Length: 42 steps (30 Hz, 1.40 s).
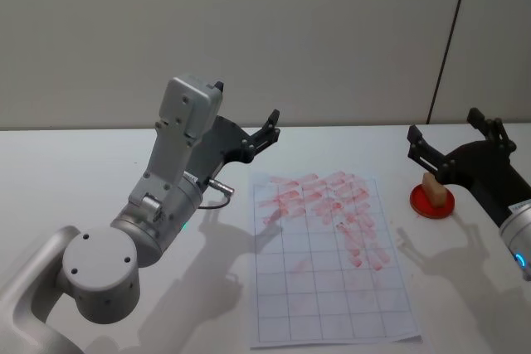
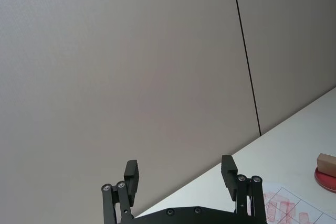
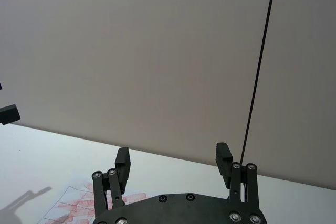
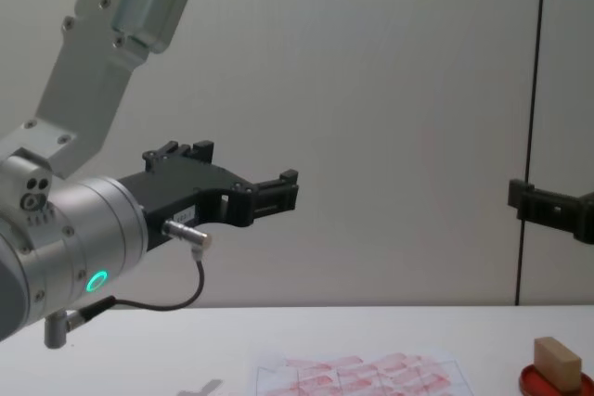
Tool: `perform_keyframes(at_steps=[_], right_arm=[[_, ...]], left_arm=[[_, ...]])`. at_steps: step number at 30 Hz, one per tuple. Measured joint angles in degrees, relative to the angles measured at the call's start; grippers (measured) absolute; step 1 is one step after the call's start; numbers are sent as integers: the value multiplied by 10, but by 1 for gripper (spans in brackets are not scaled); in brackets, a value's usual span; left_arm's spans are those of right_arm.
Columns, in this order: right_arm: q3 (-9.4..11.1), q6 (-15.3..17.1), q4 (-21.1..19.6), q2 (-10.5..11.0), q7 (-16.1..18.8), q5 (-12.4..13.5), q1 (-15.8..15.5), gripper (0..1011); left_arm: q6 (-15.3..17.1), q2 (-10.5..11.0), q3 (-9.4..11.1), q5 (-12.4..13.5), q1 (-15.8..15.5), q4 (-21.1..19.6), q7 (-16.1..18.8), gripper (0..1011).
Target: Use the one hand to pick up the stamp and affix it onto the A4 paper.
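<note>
The stamp (image 1: pixel 432 189), a small tan wooden block, stands on the round red ink pad (image 1: pixel 432 204) at the right of the table. Left of it lies the A4 paper (image 1: pixel 323 263), a gridded white sheet with smudgy red prints across its far cells. My right gripper (image 1: pixel 444 126) hangs open and empty in the air high above the table. Beyond the paper's far left corner, my left gripper (image 1: pixel 246 104) is raised well above the table, open and empty. The chest view shows the stamp (image 4: pixel 557 359) low at the right.
White tabletop surrounds the sheet, with bare room along its left side and in front. A plain grey wall with one dark vertical seam (image 1: pixel 448 39) stands behind the table. The left arm's big grey joints (image 1: pixel 99 267) take up the near left.
</note>
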Motion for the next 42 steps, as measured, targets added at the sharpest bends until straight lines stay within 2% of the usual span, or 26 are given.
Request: perform_keyframes(at_steps=[6,10,17,26,34,42], right_arm=[[-1,9,-1,-3,-8,-1,0,1001],[-2,26,-4,-8,-23,-1,0,1001],[-2,76,-6,-21,-61,5,5,1001],[2,131,14,-34,-87,12,20,1001],[4,160,46,-41,-90,10,36,1001],[4,175,80,-48,-76,1,52,1001]], left_arm=[[0,0,0,0,0,0,0,1002],[0,0,0,0,0,0,0,1002],[0,0,0,0,0,0,0,1001],[0,0,0,0,0,0,0,1001],[0,0,0,0,0,0,0,1001],[0,0,0,0,0,0,0,1001]])
